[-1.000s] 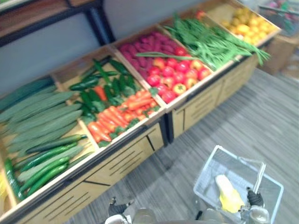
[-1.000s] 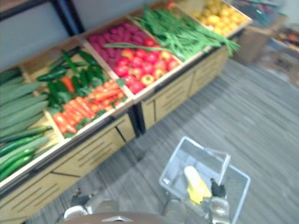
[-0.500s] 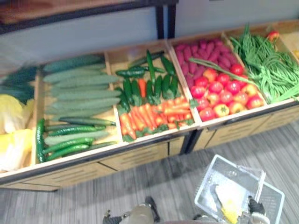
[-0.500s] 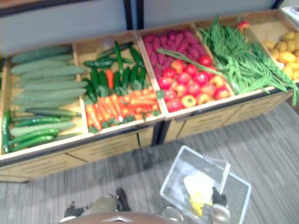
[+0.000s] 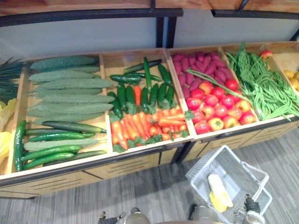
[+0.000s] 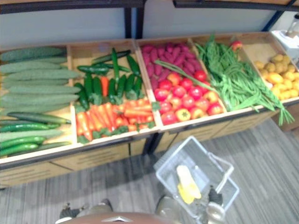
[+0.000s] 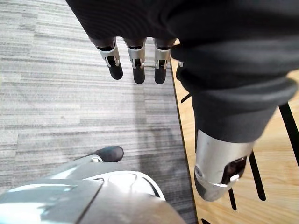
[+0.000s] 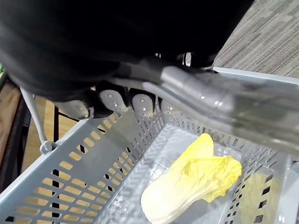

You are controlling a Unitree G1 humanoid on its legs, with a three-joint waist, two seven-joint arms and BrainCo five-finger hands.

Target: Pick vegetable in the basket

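A grey plastic basket (image 5: pixel 204 159) hangs low over the floor in front of the wooden vegetable stand. A pale yellow cabbage (image 8: pixel 191 184) lies inside it (image 5: pixel 218 192). My right hand (image 5: pixel 251 205) is at the basket's near side, its fingers (image 8: pixel 140 103) curled round the grey handle (image 8: pixel 210 93). My left hand (image 7: pixel 135 65) hangs beside the stand's wooden front with straight fingers and holds nothing. The stand's bins hold cucumbers (image 5: pixel 70 93), carrots (image 5: pixel 140 126), dark green peppers (image 5: pixel 140 88), tomatoes (image 5: pixel 219 107) and green beans (image 5: pixel 261 84).
Purple-red tubers (image 5: pixel 201 67) fill the back of the tomato bin. Yellow potatoes (image 6: pixel 280 74) lie in the far right bin, and yellow cabbages (image 5: pixel 3 140) at the far left. Grey striped floor (image 5: pixel 154 196) lies between me and the stand.
The camera has swung, so the stand now lies square across the view instead of slanting. The basket with the cabbage stays in my right hand.
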